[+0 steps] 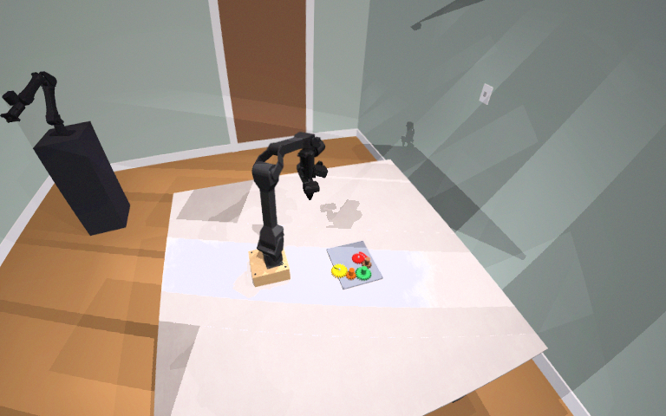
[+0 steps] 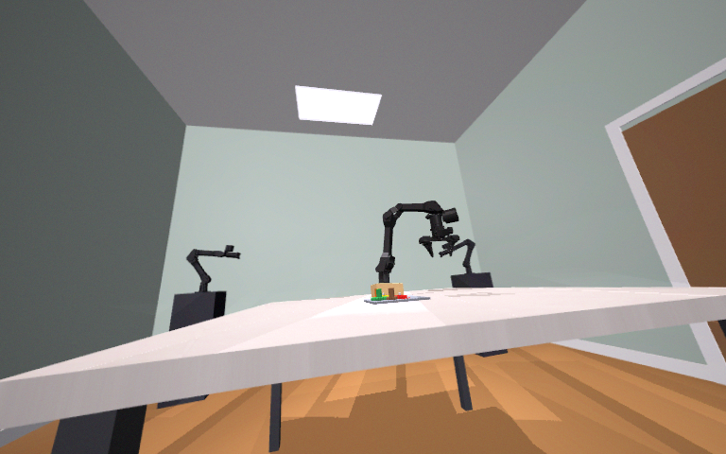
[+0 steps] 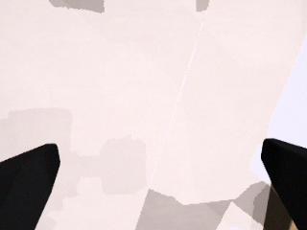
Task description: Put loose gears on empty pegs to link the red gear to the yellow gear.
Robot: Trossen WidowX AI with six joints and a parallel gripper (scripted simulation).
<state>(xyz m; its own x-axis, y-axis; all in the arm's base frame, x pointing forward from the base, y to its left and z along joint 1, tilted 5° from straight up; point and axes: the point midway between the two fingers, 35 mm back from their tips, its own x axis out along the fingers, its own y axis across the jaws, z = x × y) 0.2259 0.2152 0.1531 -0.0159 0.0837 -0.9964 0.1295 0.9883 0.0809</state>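
The grey board [image 1: 342,252] [image 2: 421,298] lies on the table. On it are the red gear [image 1: 355,257] [image 2: 402,297] and, at its edge, the yellow gear [image 1: 338,270] with a black stripe. A brown gear [image 1: 367,263] [image 2: 391,292], a green gear [image 1: 363,274] [image 2: 378,293] and an orange gear [image 1: 350,274] stand on the board in a row between red and yellow, close together. Whether each sits fully flat and meshes is too small to tell. My gripper [image 1: 309,196] [image 2: 440,255] [image 3: 161,151] is open and empty, high above the table, away from the board toward the door side.
The arm's wooden base block [image 1: 270,274] [image 2: 396,288] stands beside the board, on the yellow gear's side. The wrist view shows only bare table [image 3: 120,72] and shadows between the fingers. Other arms stand on dark pedestals [image 1: 81,181] [image 2: 195,310] beyond the table.
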